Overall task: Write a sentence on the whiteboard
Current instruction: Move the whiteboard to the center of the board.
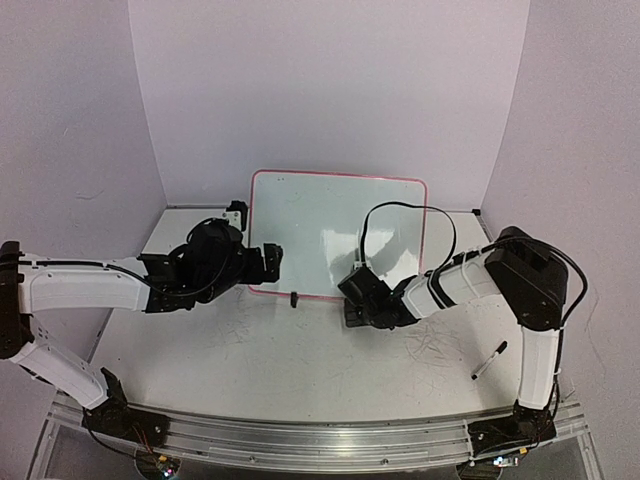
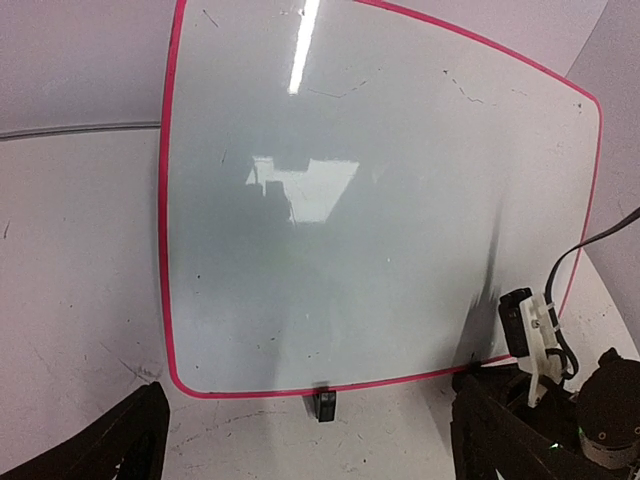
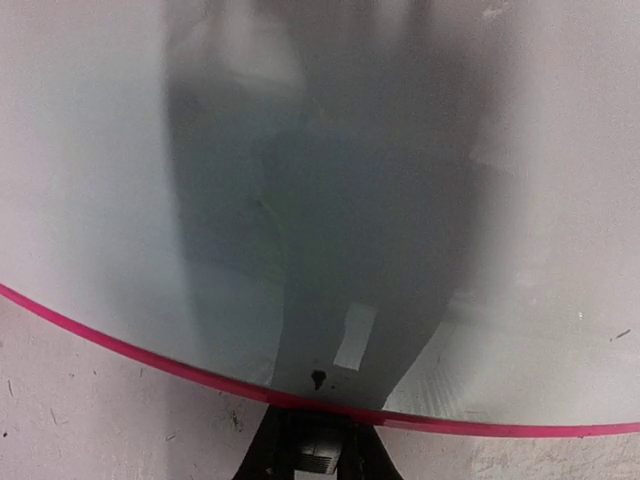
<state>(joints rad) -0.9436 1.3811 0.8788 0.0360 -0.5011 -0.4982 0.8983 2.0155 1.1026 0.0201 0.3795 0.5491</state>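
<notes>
Whiteboard (image 1: 320, 225) near the worktop's (image 1: 290, 355) back edge, my left gripper (image 1: 273, 257) open beside its left rim, my right gripper (image 1: 353, 291) closed at its bottom rim

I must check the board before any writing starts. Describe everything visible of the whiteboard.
The whiteboard is a small rectangle with rounded corners, a glossy white face and a thin red-pink rim. It stands propped up on the white table near the back wall, with a black clip foot under its lower rim. Its face carries no writing, only faint specks and reflected light. The right pincer sits shut at its lower right edge; contact cannot be told. The open left pincer hovers before its lower left part.
</notes>
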